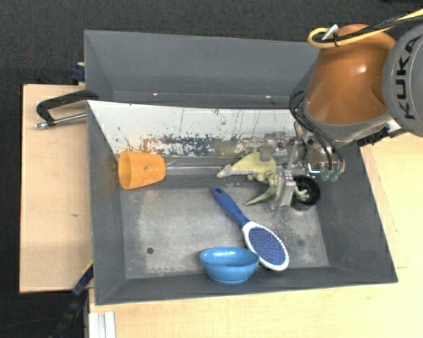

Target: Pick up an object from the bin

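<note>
Grey bin [162, 231] of loose things.
Jaws, state unclear, at yellow-green toy [253, 166] centre right; orange cup [141, 169] left; blue brush [250, 227], blue bowl [229, 265] below.

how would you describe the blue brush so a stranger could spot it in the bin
Look in the grey bin, near its front wall, right of the middle. There a brush lies slanted, its blue handle pointing toward the back left. Unlike the round blue bowl beside it, it has a white oval head with blue bristles.
</note>
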Motion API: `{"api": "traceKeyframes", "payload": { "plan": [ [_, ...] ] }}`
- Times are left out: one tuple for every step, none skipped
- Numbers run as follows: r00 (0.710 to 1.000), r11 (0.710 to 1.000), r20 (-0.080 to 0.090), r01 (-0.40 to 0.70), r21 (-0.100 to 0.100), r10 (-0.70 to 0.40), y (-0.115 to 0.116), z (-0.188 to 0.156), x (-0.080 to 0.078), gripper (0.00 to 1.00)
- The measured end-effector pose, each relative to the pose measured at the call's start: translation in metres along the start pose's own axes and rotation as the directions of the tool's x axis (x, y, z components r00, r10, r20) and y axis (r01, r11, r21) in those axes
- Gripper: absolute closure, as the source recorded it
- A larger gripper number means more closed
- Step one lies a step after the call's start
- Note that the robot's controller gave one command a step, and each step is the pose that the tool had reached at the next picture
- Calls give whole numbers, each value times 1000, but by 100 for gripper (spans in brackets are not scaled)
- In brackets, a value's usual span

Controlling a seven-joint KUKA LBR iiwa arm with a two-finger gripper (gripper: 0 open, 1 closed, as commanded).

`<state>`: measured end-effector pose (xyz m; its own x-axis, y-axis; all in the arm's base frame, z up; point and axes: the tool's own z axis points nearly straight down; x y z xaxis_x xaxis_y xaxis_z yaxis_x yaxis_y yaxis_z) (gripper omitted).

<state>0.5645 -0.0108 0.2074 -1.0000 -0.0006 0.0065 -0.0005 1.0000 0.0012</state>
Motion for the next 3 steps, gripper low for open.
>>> {"api": "traceKeyframes", "payload": {
  "plan": [
    [1000, 1000, 7, -26, 0, 26, -55, 115, -30, 0],
    [986, 986, 23, -166, -4, 166, -46, 131, -31, 0],
    [986, 986, 28, -165, -5, 165, -46, 129, -33, 100]
  ]
}}
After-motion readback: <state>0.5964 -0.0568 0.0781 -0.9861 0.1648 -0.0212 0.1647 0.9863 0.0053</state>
